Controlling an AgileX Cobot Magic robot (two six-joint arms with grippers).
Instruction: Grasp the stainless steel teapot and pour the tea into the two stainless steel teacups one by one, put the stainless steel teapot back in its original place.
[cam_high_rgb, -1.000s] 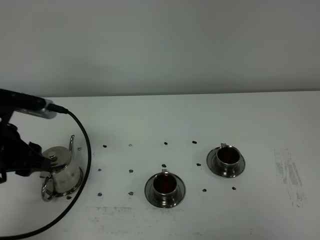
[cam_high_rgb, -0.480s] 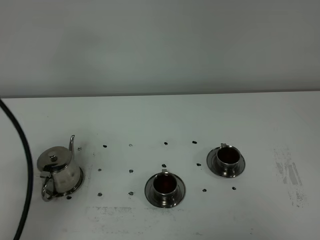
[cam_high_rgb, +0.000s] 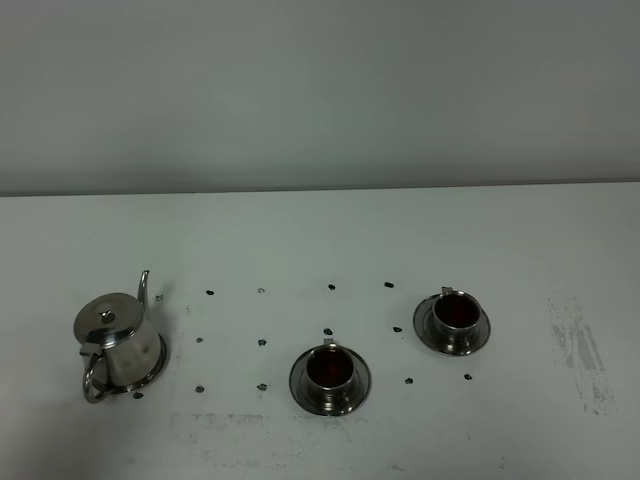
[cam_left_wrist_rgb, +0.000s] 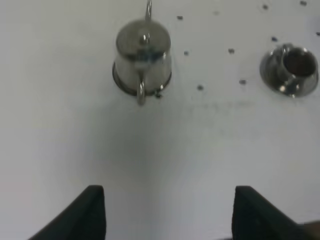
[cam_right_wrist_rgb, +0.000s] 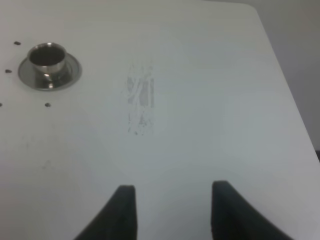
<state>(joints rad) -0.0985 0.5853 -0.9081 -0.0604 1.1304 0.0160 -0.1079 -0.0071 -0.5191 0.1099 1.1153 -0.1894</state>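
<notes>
The stainless steel teapot (cam_high_rgb: 118, 340) (cam_left_wrist_rgb: 143, 47) stands upright at the table's left on its round steel plate (cam_high_rgb: 152, 377), with the loop handle toward the front. The two stainless steel teacups sit on steel saucers. One (cam_high_rgb: 329, 370) (cam_left_wrist_rgb: 298, 62) is at front centre, the other (cam_high_rgb: 458, 313) (cam_right_wrist_rgb: 47, 56) further right. Reddish-brown tea (cam_high_rgb: 329, 367) shows in both. Neither arm appears in the exterior view. My left gripper (cam_left_wrist_rgb: 169, 191) is open and empty, well back from the teapot on its handle side. My right gripper (cam_right_wrist_rgb: 172, 186) has its fingers apart over bare table, holding nothing.
Small black dots (cam_high_rgb: 262, 341) mark a grid on the white table between teapot and cups. A grey scuff patch (cam_high_rgb: 575, 348) (cam_right_wrist_rgb: 140, 97) lies right of the cups. The table's right edge (cam_right_wrist_rgb: 292, 112) is close to the right gripper. A plain wall stands behind.
The left arm and its black cable have drawn back out of the exterior view to the left. The teapot stays on its plate and the cups have not moved.
</notes>
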